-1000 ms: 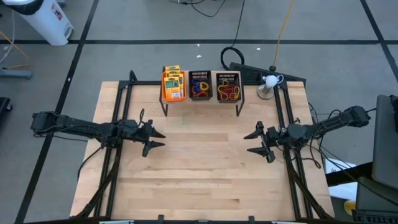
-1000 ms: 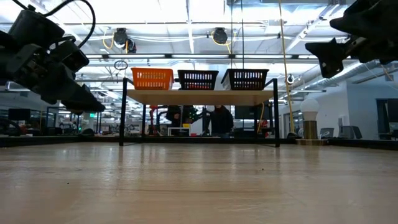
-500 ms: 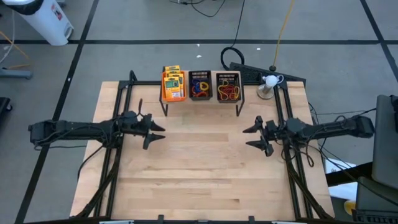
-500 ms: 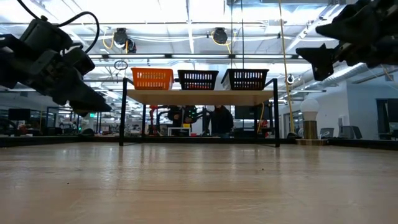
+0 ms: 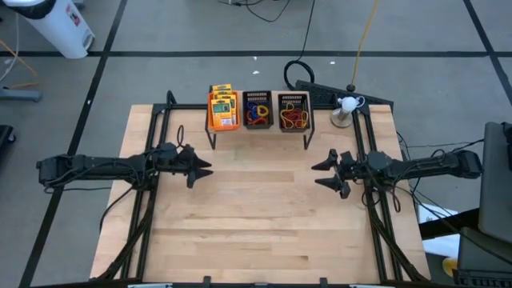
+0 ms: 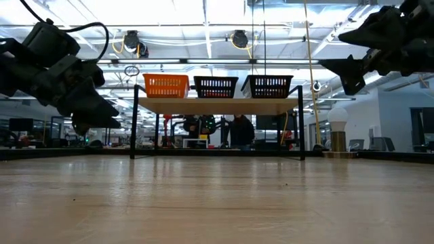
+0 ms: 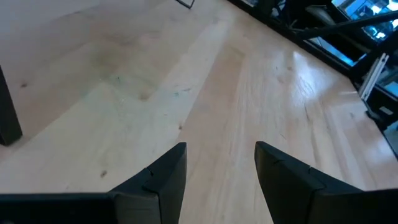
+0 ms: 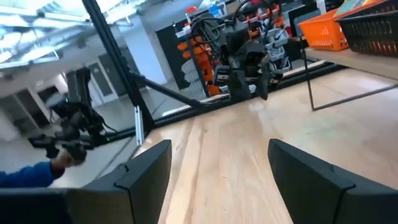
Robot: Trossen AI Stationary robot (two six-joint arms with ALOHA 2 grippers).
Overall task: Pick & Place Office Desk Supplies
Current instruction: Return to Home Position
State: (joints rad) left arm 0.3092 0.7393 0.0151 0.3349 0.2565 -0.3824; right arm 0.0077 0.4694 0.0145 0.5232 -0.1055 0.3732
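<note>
Upper centre, the orange bin [image 5: 223, 111], a black bin [image 5: 257, 110] and a second black bin [image 5: 293, 111] line the shelf [image 6: 217, 106]. Mid-left, the left gripper [image 5: 201, 170] hovers spread and empty. Mid-right, the right gripper [image 5: 318, 175] does likewise.

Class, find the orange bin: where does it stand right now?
In the low view the orange bin stands on top of the wooden shelf, at its left end, right beside the middle black bin.

You see an orange bin [image 6: 166, 87], and the middle bin [image 6: 216, 87] and the end bin [image 6: 270, 87] are black, all criss-cross mesh. The packs [image 5: 223, 106] are yellow. The shelf [image 6: 217, 106] is pale wood on black legs. The table [image 5: 264, 232] is pale wood too.
</note>
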